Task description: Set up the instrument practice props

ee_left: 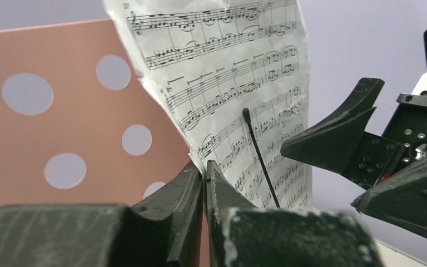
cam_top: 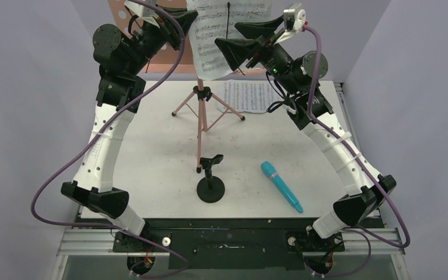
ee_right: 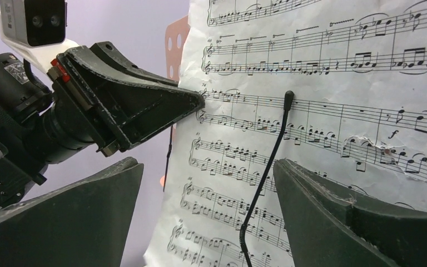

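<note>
With the right fingers (ee_right: 333, 211) spread wide and empty, the white sheet-music page (ee_left: 228, 83) (against the far pink perforated music stand (ee_left: 61, 139)) is held only by the left fingers (ee_left: 225, 194), clamped on its left edge, so any tug could tear it.

Work surface and enclosure fixtures.
A white, scuffed table (cam_top: 151, 157) is enclosed by pale lavender walls (cam_top: 29, 87); a black plate (cam_top: 227, 224) and an aluminium rail (cam_top: 87, 240) are set along its near edge.

A white sheet-music page (cam_top: 210, 35) sits on the pink tripod music stand (cam_top: 199, 125); a second page (cam_top: 246, 96) lies on the counter (cam_top: 151, 157) (teal toy microphone (cam_top: 280, 184) and black round-based mic stand (cam_top: 210, 189) nearer).
</note>
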You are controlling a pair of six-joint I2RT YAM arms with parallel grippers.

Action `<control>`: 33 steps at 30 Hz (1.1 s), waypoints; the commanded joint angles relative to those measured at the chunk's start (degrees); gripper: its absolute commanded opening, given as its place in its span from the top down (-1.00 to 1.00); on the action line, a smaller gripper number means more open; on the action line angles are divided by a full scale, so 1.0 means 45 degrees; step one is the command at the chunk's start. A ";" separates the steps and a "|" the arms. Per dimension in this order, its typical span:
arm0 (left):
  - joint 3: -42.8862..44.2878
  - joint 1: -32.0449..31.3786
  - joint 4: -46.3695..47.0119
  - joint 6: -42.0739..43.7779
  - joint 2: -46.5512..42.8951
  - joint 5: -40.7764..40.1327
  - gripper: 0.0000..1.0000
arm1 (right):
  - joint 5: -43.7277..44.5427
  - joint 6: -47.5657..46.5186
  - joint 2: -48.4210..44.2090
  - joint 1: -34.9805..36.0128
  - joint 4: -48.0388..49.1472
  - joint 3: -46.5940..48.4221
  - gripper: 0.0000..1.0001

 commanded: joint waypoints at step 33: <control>0.1055 0.0011 0.1376 -0.0731 0.0905 0.0409 0.49 | 0.0388 -0.0492 -0.0990 0.0006 0.0684 -0.0472 -0.93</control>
